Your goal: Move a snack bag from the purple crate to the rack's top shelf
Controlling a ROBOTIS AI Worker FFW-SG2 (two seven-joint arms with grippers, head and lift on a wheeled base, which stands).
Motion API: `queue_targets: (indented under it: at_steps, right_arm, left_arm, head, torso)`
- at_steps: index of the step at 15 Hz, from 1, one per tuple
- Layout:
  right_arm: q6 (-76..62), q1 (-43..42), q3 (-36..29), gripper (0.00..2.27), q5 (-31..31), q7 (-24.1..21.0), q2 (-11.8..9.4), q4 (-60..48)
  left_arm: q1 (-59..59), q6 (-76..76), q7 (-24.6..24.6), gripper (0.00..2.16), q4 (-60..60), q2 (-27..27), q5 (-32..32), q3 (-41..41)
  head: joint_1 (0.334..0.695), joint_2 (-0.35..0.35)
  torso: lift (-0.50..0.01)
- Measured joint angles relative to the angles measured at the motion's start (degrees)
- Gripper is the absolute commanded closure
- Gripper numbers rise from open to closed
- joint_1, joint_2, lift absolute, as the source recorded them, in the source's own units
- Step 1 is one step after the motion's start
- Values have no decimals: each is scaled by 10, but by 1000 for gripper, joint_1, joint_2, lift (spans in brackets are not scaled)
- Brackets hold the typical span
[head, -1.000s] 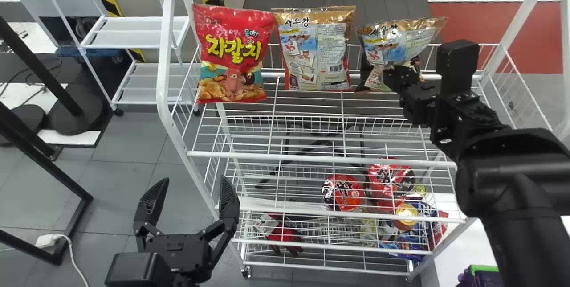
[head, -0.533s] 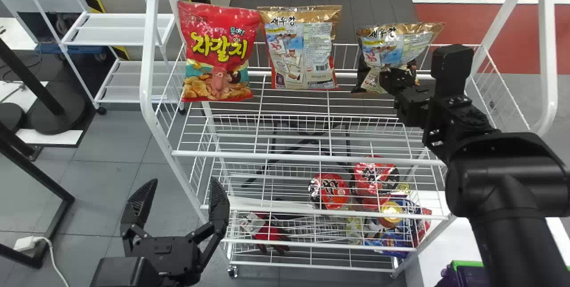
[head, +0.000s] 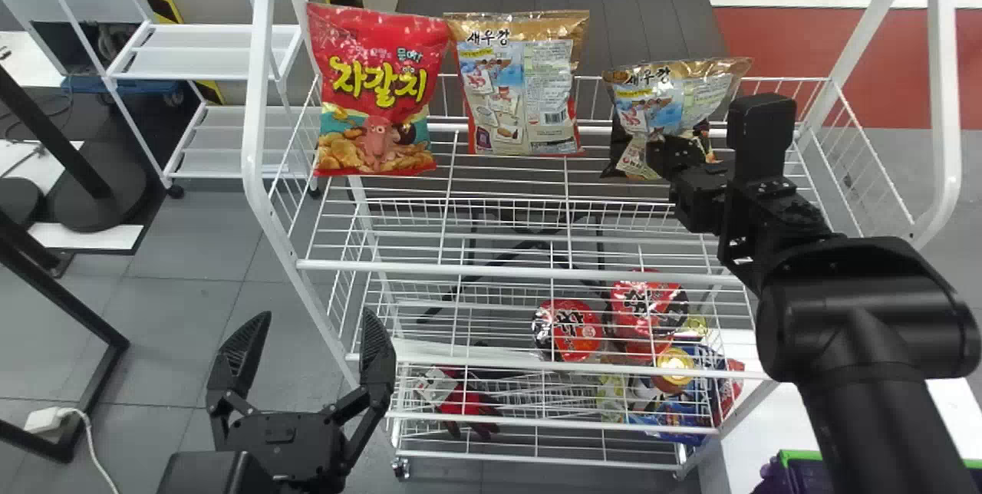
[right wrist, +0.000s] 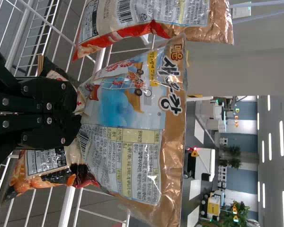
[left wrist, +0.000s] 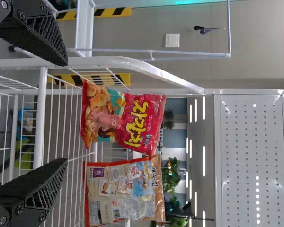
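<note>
Three snack bags line the back of the rack's (head: 255,95) top shelf (head: 537,273). The rightmost, a gold-topped snack bag (head: 660,107) with a dark lower part, is clamped in the right end effector (head: 666,156). Its two fingers (right wrist: 61,113) are pressed together on the front of the bag, puckering the film around them, while the upper part fans out and leans a little. I cannot tell whether its bottom edge bears on the wires.

Just beside it, apart from the end effector, a gold-topped middle bag (head: 522,87) stands upright with its back panel facing the robot. Next comes a red bag (head: 376,87) with an octopus character, upright too, its upper corner touching the middle bag's.

The left end effector (head: 314,315) hangs in front of the rack at its left side, fingers wide apart with nothing between them.

Lower in the rack sit two red-and-black round packs (head: 574,329) (head: 646,306), side by side. The purple crate (head: 813,471), green along its rim, peeks in at the bottom edge beside the right arm, near a white worktop (head: 736,379).
</note>
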Motion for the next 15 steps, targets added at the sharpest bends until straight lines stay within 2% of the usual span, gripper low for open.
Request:
queue_targets:
  at_steps: [4, 5, 6, 7, 10, 15]
  right_arm:
    - [-35, -3, -3, 1413, -6, 0, 0, 22]
    - [-40, -3, -3, 1133, -8, 0, 0, 25]
    - [-44, -4, -3, 691, -10, -2, 0, 26]
    - [-49, -4, -3, 410, -11, -3, 0, 28]
    - [-58, -4, -1, 299, -13, -8, 0, 31]
    - [-66, -7, 0, 296, -14, -10, 0, 36]
  left_arm:
    - [0, 0, 0, 90, 1, 0, 0, 0]
    - [0, 0, 0, 90, 2, 0, 0, 0]
    - [0, 0, 0, 90, 3, 0, 0, 0]
    - [-1, 0, 0, 90, 4, 0, 0, 0]
    - [-1, 0, 0, 90, 4, 0, 0, 0]
    - [-4, -1, 0, 90, 10, 0, 0, 0]
  head:
    - [695, 33]
    - [695, 33]
    - [695, 33]
    - [695, 33]
    - [695, 33]
    - [695, 34]
  torso:
    - [0]
    - [0]
    - [0]
    - [0]
    - [0]
    - [0]
